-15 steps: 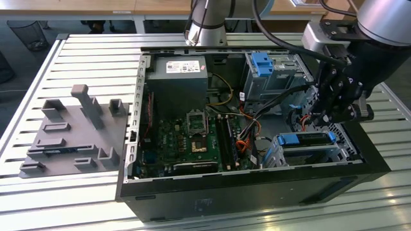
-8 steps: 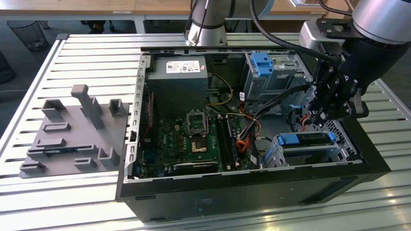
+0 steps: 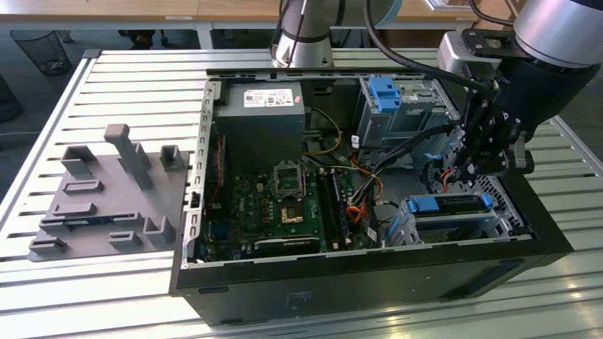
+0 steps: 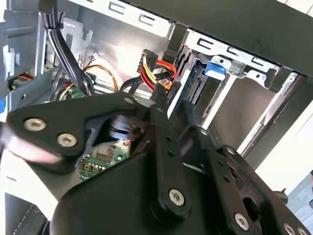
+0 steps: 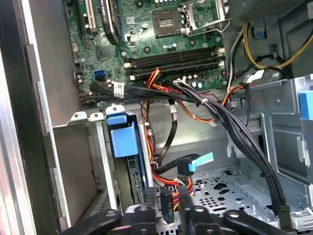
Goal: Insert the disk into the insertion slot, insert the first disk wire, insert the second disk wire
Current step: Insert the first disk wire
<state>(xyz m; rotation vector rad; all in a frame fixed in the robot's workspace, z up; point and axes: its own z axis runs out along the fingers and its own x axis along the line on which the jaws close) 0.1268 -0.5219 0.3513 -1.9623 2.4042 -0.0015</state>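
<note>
Inside the open case [image 3: 358, 282], toward the exterior view's right, the gripper [image 3: 473, 168] hangs just above the slot [image 3: 402, 227]. The disk [image 3: 450, 204] sits in the slot, with its blue carrier showing between the silver cage walls. In both wrist views the jaws are open around the black plug of a red, yellow and black wire [image 4: 152, 72]. The plug is near the end of the disk [image 5: 123, 139]; whether the two touch cannot be told. A taller grey bay [image 3: 396, 106] with a blue latch stands in the case behind the slot. The green board [image 3: 282, 205] lies to the exterior view's left of the slot, with loose cables between them. The case rests on a slatted table [image 3: 123, 78]. A grey fixture [image 3: 104, 191] lies on the table, right beside the case, at the exterior view's left.
</note>
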